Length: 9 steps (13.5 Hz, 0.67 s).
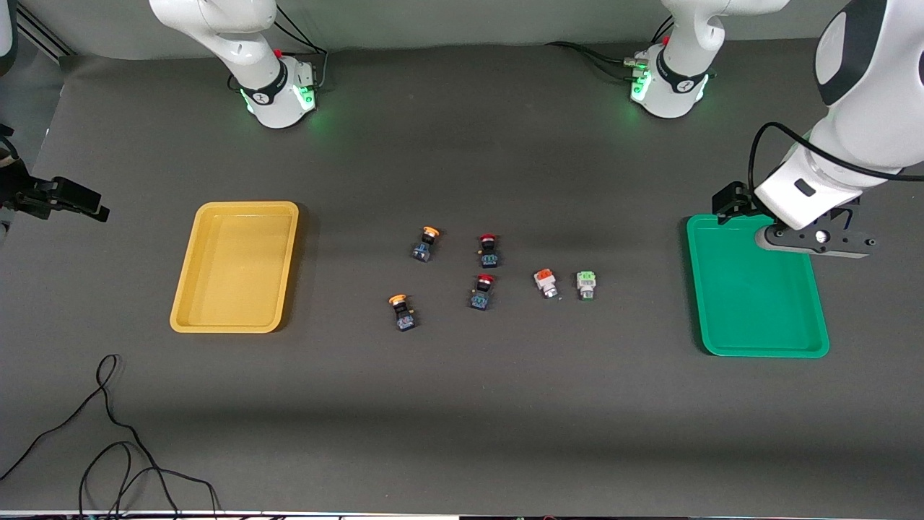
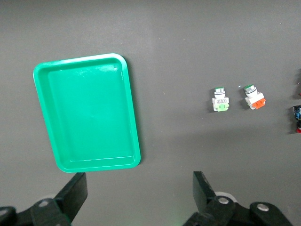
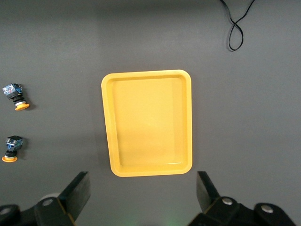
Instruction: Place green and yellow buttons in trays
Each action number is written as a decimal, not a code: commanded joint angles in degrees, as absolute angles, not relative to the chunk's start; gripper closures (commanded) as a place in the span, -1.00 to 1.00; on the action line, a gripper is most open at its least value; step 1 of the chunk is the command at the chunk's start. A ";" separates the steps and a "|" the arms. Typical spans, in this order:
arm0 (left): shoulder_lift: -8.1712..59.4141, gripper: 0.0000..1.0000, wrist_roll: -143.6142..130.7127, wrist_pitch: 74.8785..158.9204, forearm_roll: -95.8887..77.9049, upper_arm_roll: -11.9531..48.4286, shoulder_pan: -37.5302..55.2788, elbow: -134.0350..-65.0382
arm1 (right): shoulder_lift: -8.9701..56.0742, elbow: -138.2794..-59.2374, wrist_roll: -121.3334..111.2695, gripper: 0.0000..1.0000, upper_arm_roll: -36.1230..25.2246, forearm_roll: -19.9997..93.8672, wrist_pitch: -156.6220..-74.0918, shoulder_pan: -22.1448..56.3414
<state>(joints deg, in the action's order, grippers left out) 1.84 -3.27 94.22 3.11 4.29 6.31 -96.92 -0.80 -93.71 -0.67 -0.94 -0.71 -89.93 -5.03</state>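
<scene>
The yellow tray (image 1: 235, 266) lies toward the right arm's end of the table, the green tray (image 1: 755, 295) toward the left arm's end; both are empty. Between them lie two yellow-capped black buttons (image 1: 426, 243) (image 1: 401, 312), an orange-capped white one (image 1: 545, 282) and a green-capped white one (image 1: 585, 284). My left gripper (image 1: 816, 242) hangs open and empty over the green tray's corner farthest from the front camera; the left wrist view shows that tray (image 2: 87, 113). My right gripper (image 3: 143, 186) is open and empty, high beside the yellow tray (image 3: 148, 123).
Two red-capped black buttons (image 1: 489, 250) (image 1: 482, 291) lie among the others. A black cable (image 1: 108, 433) loops on the table nearer the front camera than the yellow tray. The right arm's hand shows partly at the front view's edge (image 1: 65, 198).
</scene>
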 commanded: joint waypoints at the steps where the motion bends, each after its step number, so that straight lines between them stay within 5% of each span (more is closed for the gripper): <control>1: 2.20 -0.99 -3.51 92.99 2.65 4.31 6.15 -95.71 | -1.23 -93.87 -1.41 -1.00 -0.61 -0.97 -89.56 -5.36; 9: 2.29 -0.99 -3.87 93.16 1.50 4.39 5.54 -95.71 | -0.88 -93.16 -1.23 -1.00 -0.53 -1.05 -89.47 -5.36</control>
<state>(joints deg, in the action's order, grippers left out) 1.84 -3.35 94.18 2.40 4.28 5.63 -96.92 -0.80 -93.70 -0.67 -0.94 -0.71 -89.92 -5.03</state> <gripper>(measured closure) 0.000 0.000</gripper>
